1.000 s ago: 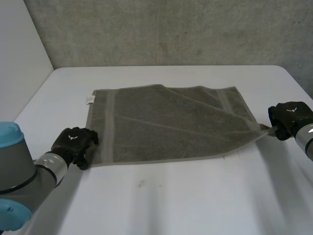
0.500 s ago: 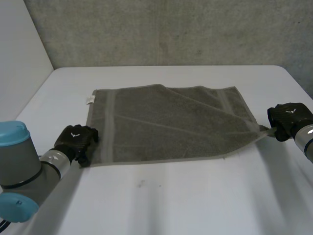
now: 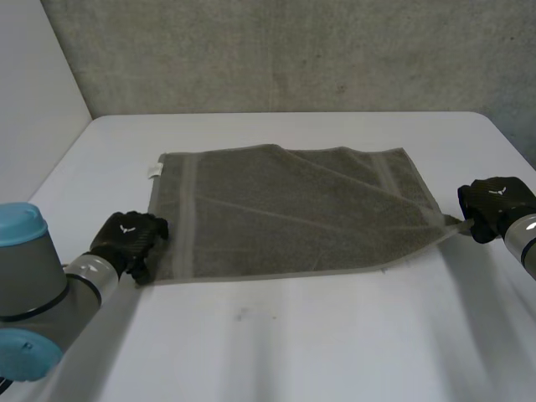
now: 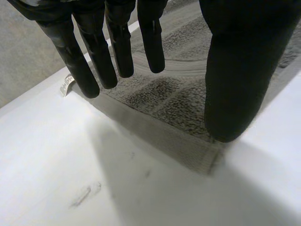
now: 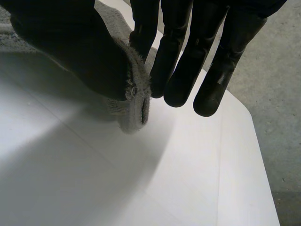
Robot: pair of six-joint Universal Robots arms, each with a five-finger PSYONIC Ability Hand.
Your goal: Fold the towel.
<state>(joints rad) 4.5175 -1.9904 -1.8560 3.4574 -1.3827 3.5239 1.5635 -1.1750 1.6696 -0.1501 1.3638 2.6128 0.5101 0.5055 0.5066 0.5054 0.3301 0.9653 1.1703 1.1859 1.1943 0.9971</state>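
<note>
While the towel [image 3: 285, 209] is lying spread flat on the white tabletop [image 3: 293, 343], the right hand [image 3: 496, 201] is pinching the towel's near right corner between thumb and fingers [image 5: 175, 61], so that corner is standing drawn out to a point. The left hand [image 3: 127, 240] is sitting at the towel's near left corner, its straight fingers [image 4: 120, 47] spread and gripping nothing. Lifting now is probably risking a skewed, one-sided fold, since just one corner is being held
</note>
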